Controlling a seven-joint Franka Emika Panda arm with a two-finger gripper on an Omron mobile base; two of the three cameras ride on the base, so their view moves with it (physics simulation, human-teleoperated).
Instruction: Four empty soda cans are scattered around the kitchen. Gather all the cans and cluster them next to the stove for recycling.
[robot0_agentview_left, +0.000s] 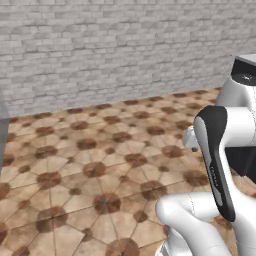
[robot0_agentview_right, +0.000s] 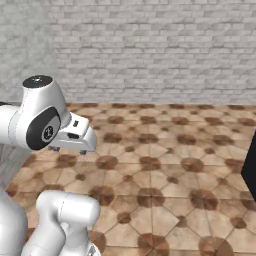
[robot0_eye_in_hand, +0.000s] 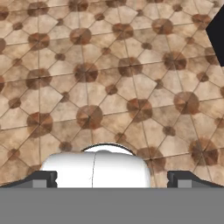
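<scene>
My gripper (robot0_eye_in_hand: 112, 179) hangs open over the kitchen's brown patterned tile floor (robot0_eye_in_hand: 109, 87). Its two dark fingertips (robot0_eye_in_hand: 43, 178) stand wide apart with nothing between them. In the right base view the white hand (robot0_agentview_right: 74, 136) sits at the left, pointing down at the floor (robot0_agentview_right: 160, 170). The soda cans and the stove are out of view.
A pale brick wall (robot0_agentview_left: 110, 50) closes off the far side of the floor (robot0_agentview_left: 90, 165). A black block (robot0_agentview_right: 250, 170) cuts in at the right edge and also shows in the hand view's top right (robot0_eye_in_hand: 216, 35). I cannot tell what it is. A grey panel (robot0_agentview_left: 2, 130) stands at the left edge.
</scene>
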